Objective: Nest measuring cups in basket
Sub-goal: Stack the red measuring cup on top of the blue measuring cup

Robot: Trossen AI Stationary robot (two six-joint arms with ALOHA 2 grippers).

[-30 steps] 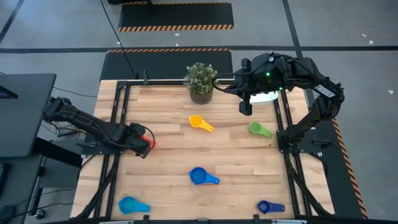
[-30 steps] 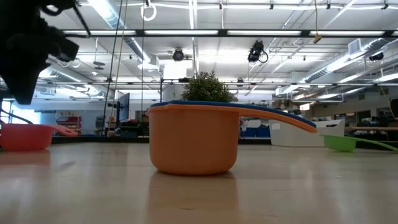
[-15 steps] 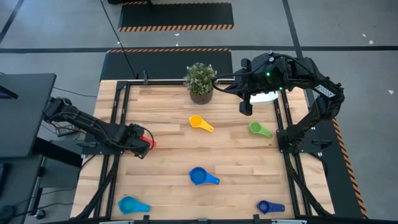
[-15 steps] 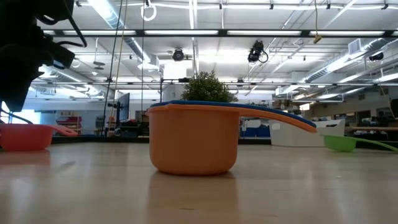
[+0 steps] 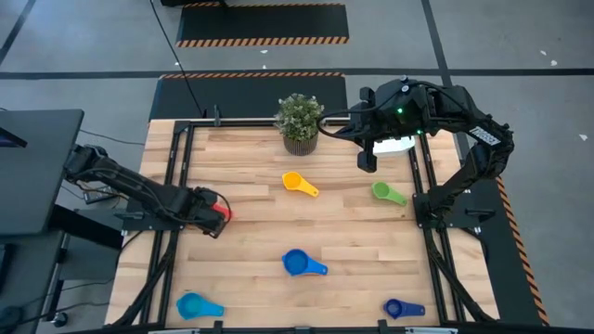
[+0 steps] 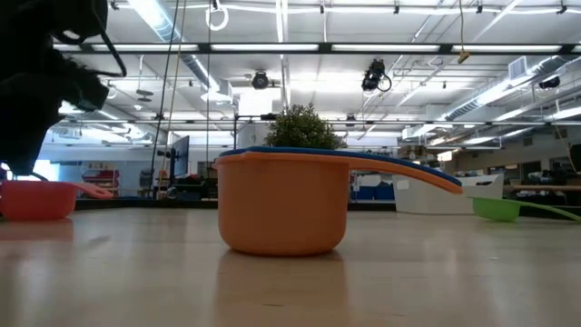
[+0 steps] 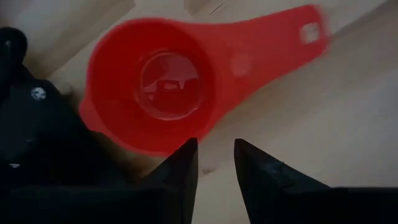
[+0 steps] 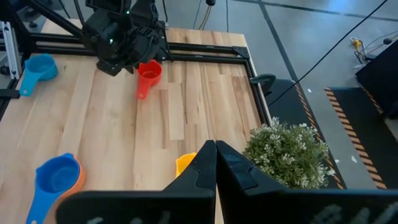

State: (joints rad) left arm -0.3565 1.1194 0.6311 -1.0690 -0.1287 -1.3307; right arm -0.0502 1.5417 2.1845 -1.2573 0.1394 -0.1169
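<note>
Left end effector (image 7: pixel 216 163), fingers slightly apart and empty, just beside the red cup (image 7: pixel 152 93) at the counter's (image 5: pixel 260 232) left edge; a sound grasp would straddle the rim and close squarely. Right end effector (image 8: pixel 215 163), fingers together, hovers near the plant (image 5: pixel 298 119). The basket (image 5: pixel 393 144) sits at the far right corner. Pale wood planks; industrial hall beyond.

Red measuring cup (image 7: pixel 168 81), upper left of left wrist view: smooth glossy plastic, reflection in its bowl. Orange cup (image 6: pixel 283 202), centre of low view: smooth plastic with a soft sheen. Table (image 5: pixel 251 237): pale wood planks, visible grain, satin finish. Left gripper's fingers (image 7: pixel 183 171): matt black. Table frame rails (image 5: pixel 176 176): dark metal.
</note>
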